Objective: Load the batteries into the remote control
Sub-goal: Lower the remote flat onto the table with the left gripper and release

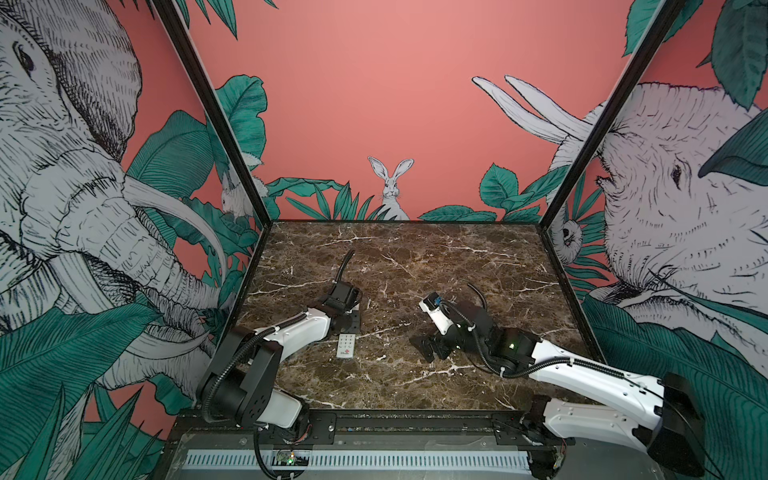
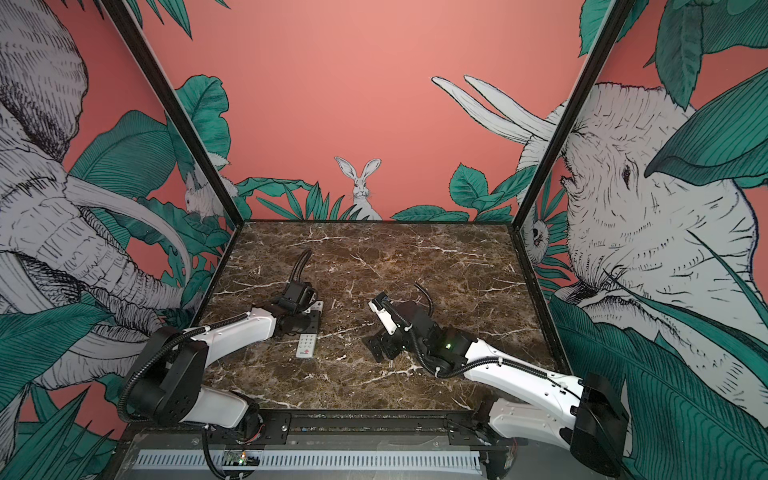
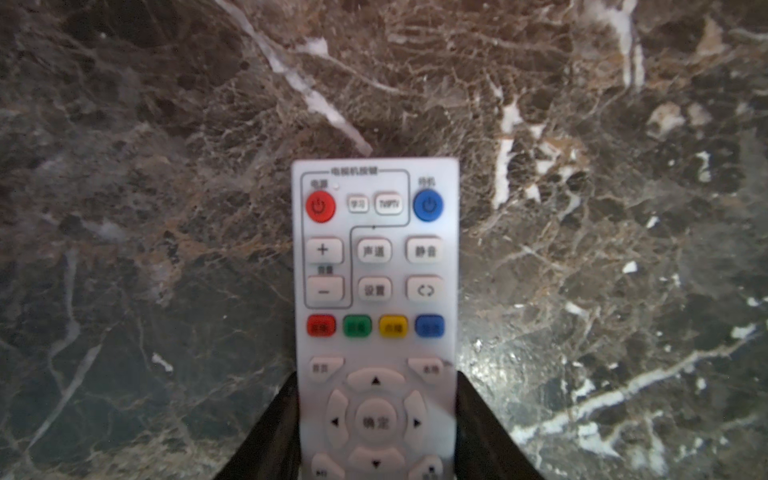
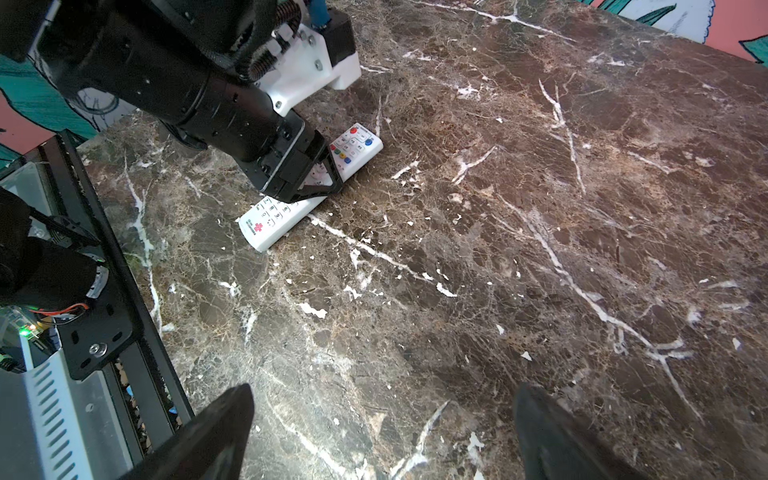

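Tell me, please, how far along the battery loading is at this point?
Nothing looks done yet: the remote control lies buttons up on the table, its back out of sight. In hand: the left gripper is closed on its sides near the middle. The right gripper hangs open and empty above the table. Left: no batteries show in any view, so turning it and loading remain.

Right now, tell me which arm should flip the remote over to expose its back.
Left. The left gripper clamps the remote control by its long edges, buttons up on the table. The right gripper hangs open, apart from it.
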Available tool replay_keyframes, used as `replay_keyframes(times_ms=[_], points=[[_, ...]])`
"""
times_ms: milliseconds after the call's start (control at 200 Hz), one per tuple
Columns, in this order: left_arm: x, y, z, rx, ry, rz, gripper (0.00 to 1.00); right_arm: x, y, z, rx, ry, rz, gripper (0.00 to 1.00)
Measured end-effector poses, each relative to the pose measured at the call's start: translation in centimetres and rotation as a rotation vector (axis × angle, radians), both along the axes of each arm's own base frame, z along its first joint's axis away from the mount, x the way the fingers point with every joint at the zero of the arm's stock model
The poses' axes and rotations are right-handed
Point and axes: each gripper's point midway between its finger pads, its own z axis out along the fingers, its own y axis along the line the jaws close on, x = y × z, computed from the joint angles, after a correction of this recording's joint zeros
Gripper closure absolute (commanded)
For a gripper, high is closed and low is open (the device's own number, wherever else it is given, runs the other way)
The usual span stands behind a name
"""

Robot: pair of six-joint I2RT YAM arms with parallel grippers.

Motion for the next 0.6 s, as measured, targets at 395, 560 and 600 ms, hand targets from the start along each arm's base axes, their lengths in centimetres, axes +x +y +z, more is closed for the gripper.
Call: replay_keyframes(times_ms=[395, 560, 600], points=[[0.15, 0.05, -0.56, 0.007, 0.01, 0.011, 0.74, -0.03, -0.26, -0.13, 0.002, -0.002, -0.004, 0.01], [0.2, 0.04, -0.6, 0.007, 0.009, 0.012, 0.71, 0.04, -0.36, 0.04, 0.006, -0.006, -0.008, 0.01], [0.2, 0.04, -0.61, 0.008, 0.01, 0.013, 0.7, 0.05, -0.38, 0.09, 0.007, -0.007, -0.008, 0.01]])
